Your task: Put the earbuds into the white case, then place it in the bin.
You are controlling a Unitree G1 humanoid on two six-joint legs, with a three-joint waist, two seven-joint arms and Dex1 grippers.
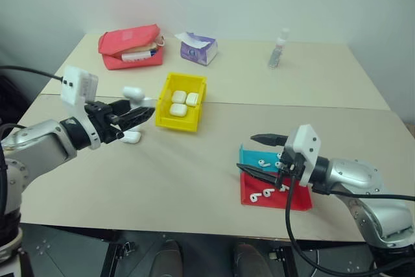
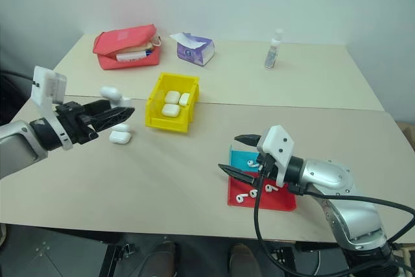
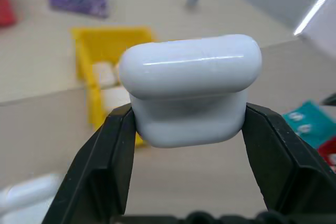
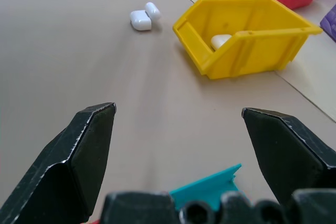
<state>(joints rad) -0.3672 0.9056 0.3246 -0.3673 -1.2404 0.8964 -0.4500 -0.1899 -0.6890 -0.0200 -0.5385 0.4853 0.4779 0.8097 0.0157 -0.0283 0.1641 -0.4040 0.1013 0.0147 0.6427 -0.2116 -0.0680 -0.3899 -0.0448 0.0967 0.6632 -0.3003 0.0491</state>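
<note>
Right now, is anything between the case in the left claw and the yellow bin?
Nothing visible. The left claw holds the case above the table, beside the bin, with only bare tabletop between them. Another case lies on the table below the claw, off that path. The bin already holds three cases but has room.

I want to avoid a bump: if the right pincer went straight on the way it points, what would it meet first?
Probably nothing close: the open right pincer faces bare table. Farther along sit the yellow bin and a white case; depth is unclear.

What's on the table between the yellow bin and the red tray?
Nothing: bare table between the bin and the red tray, seen in both eye views.
</note>
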